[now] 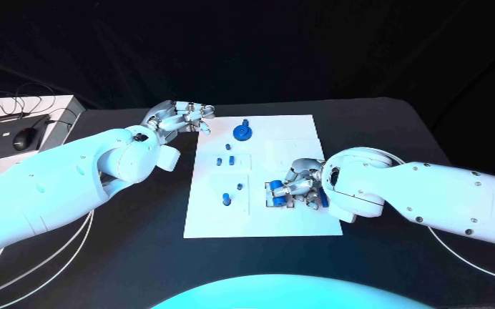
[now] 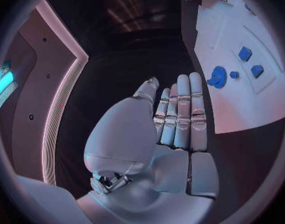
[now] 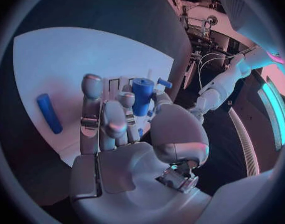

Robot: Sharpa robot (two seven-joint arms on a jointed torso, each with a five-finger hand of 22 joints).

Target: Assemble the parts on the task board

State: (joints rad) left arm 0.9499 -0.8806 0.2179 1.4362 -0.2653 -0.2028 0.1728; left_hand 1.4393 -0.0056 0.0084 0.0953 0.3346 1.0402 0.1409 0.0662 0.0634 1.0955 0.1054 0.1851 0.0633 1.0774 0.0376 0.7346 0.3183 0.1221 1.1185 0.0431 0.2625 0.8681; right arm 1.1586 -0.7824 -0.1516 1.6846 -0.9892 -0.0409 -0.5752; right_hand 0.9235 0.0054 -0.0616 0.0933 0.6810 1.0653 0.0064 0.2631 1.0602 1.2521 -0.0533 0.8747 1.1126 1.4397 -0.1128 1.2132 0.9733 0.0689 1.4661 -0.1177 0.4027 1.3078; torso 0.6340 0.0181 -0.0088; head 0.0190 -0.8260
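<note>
Right hand (image 1: 301, 184) pinches blue cylinder (image 3: 142, 95) over task board (image 1: 299, 130) at 4 o'clock; left hand (image 1: 184, 117) flat, fingers extended, empty, at board's 10 o'clock.

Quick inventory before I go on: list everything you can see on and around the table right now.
Table: one, black, under everything.
Task board: one, white, middle of the table.
Gear: one, blue, far end of the board.
Small pegs and blocks: several, blue, spread along the board's left half; exact count unclear.
Cylinder: one, blue, held upright in the right hand's fingers.
Loose peg: one, blue, lying on the board beside the right hand.
Mouse: one, dark, on a white surface at the table's far left.
Left hand: silver, open, at the board's far left corner.
Right hand: silver, over the board's right side, holding the cylinder.
</note>
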